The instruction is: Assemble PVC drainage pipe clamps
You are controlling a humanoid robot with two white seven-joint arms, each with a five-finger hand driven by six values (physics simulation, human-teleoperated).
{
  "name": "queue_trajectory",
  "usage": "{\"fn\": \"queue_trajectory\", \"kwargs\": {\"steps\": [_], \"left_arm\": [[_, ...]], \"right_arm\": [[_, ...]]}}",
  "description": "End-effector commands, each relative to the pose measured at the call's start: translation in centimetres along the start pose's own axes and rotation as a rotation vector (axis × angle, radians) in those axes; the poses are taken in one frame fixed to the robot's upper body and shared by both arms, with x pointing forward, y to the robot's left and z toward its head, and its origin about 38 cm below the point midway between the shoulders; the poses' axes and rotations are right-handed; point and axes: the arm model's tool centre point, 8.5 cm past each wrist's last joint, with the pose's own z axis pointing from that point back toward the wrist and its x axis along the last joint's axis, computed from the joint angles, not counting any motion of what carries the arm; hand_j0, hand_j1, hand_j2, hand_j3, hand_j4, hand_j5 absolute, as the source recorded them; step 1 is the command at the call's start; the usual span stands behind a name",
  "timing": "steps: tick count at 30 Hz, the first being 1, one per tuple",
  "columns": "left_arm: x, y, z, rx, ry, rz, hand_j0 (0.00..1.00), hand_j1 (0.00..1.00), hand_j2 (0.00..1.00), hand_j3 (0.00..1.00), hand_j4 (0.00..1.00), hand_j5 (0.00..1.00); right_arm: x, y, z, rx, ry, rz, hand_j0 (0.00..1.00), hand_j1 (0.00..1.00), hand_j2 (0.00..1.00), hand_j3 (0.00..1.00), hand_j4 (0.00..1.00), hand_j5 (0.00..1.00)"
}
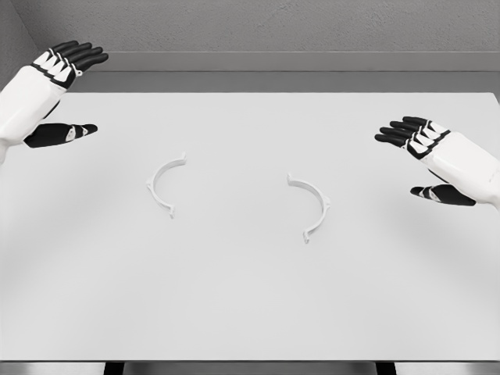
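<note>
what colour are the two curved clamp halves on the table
Both clamp halves, left and right, are white, barely darker than the pale table; the head view shows it.

White tabletop (250, 312). Two white half-ring clamp pieces lie flat, well apart: left clamp half (162, 183) and right clamp half (312, 206), open sides facing each other. Left hand (66, 66) raised at far left, fingers (87, 55) spread, holding nothing. Right hand (418, 141) at right edge, likewise spread, clear of both pieces.
</note>
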Motion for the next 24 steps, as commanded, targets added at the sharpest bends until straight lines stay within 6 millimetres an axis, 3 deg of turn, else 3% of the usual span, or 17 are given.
{"fn": "queue_trajectory", "kwargs": {"steps": [1, 6, 10, 14, 17, 18, 24], "left_arm": [[-0.1, 0.1, 0.0, 0.005, 0.002, 0.005, 1.00, 1.00, 1.00, 1.00, 1.00, 1.00], [-0.4, -1.2, 0.4, -0.006, 0.025, 0.032, 1.00, 1.00, 1.00, 1.00, 1.00, 1.00], [-0.5, -4.6, 0.3, -0.078, 0.035, 0.089, 1.00, 1.00, 1.00, 1.00, 1.00, 1.00], [-0.5, -7.3, 0.2, -0.131, 0.044, 0.133, 1.00, 1.00, 1.00, 1.00, 1.00, 1.00], [-0.5, -7.5, 0.2, -0.134, 0.045, 0.137, 1.00, 1.00, 1.00, 1.00, 1.00, 1.00], [-0.6, -8.9, -0.1, -0.170, 0.046, 0.155, 1.00, 1.00, 1.00, 1.00, 1.00, 1.00], [-0.7, -9.8, 0.1, -0.197, 0.051, 0.164, 1.00, 1.00, 1.00, 1.00, 1.00, 1.00]], "right_arm": [[0.0, 0.0, 0.0, -0.005, -0.001, -0.006, 1.00, 1.00, 1.00, 1.00, 1.00, 1.00], [0.5, 0.8, -0.5, 0.005, -0.018, -0.028, 1.00, 1.00, 1.00, 1.00, 1.00, 1.00], [2.7, 2.7, -5.2, 0.168, -0.153, -0.027, 1.00, 1.00, 1.00, 1.00, 1.00, 1.00], [2.0, 4.8, -8.5, 0.288, -0.112, -0.016, 1.00, 1.00, 1.00, 1.00, 1.00, 1.00], [2.0, 5.1, -8.7, 0.296, -0.113, -0.014, 1.00, 1.00, 1.00, 1.00, 1.00, 1.00], [1.4, 6.7, -9.6, 0.345, -0.086, -0.009, 1.00, 1.00, 1.00, 1.00, 1.00, 1.00], [1.2, 8.4, -10.4, 0.380, -0.080, -0.029, 1.00, 1.00, 1.00, 1.00, 1.00, 1.00]]}}
